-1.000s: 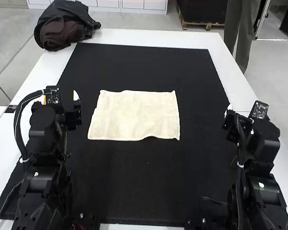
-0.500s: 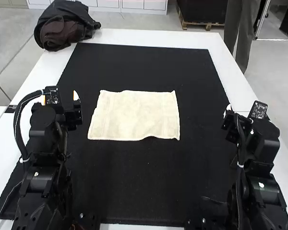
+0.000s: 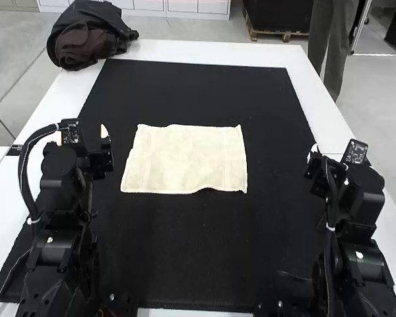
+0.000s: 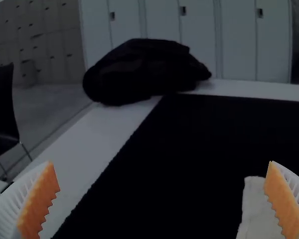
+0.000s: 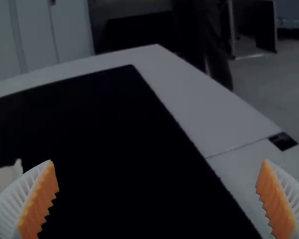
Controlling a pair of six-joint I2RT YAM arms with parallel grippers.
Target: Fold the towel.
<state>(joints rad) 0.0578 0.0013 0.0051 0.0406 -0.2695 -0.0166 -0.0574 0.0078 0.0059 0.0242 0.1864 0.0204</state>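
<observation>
The left gripper (image 3: 86, 135) stands left of the cream towel (image 3: 188, 158), apart from it. The right gripper (image 3: 318, 158) is farther off on the towel's right side. The towel lies spread in a rough rectangle, its near edge slightly wavy. In the left wrist view the left gripper (image 4: 164, 199) has its ribbed fingers wide apart with nothing between them that it holds; an edge of the towel (image 4: 254, 211) shows beside one finger. The right wrist view has the right gripper (image 5: 157, 199) open as well, with a towel corner (image 5: 6, 178) past one finger.
A black mat (image 3: 198, 92) covers most of the white table (image 3: 204, 53) beneath the towel. A dark bag (image 3: 89, 36) rests on the far left corner of the table. The arms stand along both sides of the mat.
</observation>
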